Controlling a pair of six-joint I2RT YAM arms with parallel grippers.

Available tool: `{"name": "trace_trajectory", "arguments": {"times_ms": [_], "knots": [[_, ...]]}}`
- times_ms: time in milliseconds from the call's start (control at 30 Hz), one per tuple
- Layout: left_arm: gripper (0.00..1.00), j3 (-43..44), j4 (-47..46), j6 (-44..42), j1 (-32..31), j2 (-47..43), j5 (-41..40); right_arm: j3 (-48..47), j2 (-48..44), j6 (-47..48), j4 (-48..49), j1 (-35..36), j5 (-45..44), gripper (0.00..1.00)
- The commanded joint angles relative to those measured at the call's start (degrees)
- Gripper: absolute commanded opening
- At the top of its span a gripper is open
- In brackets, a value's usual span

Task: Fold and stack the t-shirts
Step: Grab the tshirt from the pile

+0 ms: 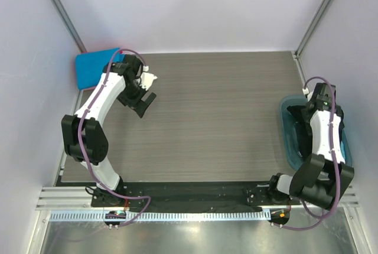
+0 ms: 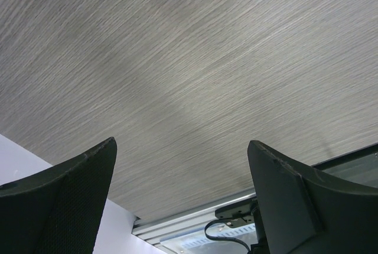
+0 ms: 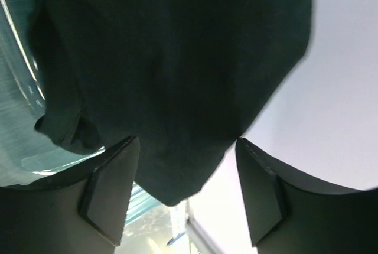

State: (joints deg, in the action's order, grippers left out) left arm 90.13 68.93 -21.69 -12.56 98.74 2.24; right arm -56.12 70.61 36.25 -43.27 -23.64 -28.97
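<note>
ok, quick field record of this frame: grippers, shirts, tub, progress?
left gripper: open, empty, above bare wood-grain table
right gripper: open, right above the black t-shirt, not closed on it
black t-shirt: bunched in the teal tub at the table's right edge
blue t-shirt: lying flat at the far-left corner, close to the left gripper
other shirts: none visible
progress: no stack yet; black shirt not yet out of the tub

A grey wood-grain table (image 1: pixel 224 118) carries a flat, squared-off bright blue t-shirt (image 1: pixel 91 68) at its far left corner and a translucent teal plastic tub (image 1: pixel 287 139) along its right edge
</note>
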Motion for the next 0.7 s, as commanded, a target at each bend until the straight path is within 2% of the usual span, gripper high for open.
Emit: {"name": "trace_trajectory", "arguments": {"times_ms": [0, 33, 100, 133, 167, 233, 267, 367, 467, 600, 667], "knots": [[0.91, 2.16, 0.33, -0.19, -0.45, 0.31, 1.19, -3.38, 3.73, -0.03, 1.96, -3.78, 3.48, 0.7], [0.91, 2.16, 0.24, -0.19, -0.54, 0.31, 1.19, -3.73, 4.96, -1.08, 1.87, -4.48, 4.7, 0.7], [0.91, 2.51, 0.24, -0.19, -0.71, 0.66, 1.1, -5.31, 7.42, -3.01, 0.12, -6.76, 7.33, 0.57], [0.91, 2.6, 0.24, -0.19, -0.8, 0.67, 1.1, -5.84, 7.87, -3.46, 0.11, -6.77, 7.96, 0.57], [0.91, 2.68, 0.16, -0.28, -0.8, 0.75, 1.1, -6.11, 8.31, -3.73, -0.58, -6.95, 8.23, 0.37], [0.91, 2.77, 0.16, -0.19, -0.89, 0.84, 1.01, -7.34, 8.76, -4.6, -1.03, -6.95, 9.1, 0.17], [0.91, 2.69, 0.16, -0.28, -0.89, 0.93, 0.84, -7.77, 8.41, -4.78, -1.38, -6.95, 9.28, 0.02], [0.91, 2.25, -0.11, -0.37, -0.89, 0.93, 0.75, -10.67, 5.6, -4.26, -2.34, -6.95, 10.07, 0.01], [0.91, 2.25, -0.37, -0.45, -0.89, 1.02, 0.75, -19.0, 1.39, -2.51, -7.35, -6.86, 13.04, 0.01], [0.93, 4.09, -1.77, 0.95, -0.89, 1.37, -0.39, -38.65, -2.32, -0.31, -12.53, -6.6, 21.48, 0.01], [0.94, 5.58, -3.09, 2.09, -0.72, 1.63, -0.83, -44.67, -1.62, 0.75, -16.21, -6.42, 27.44, 0.01]]}}
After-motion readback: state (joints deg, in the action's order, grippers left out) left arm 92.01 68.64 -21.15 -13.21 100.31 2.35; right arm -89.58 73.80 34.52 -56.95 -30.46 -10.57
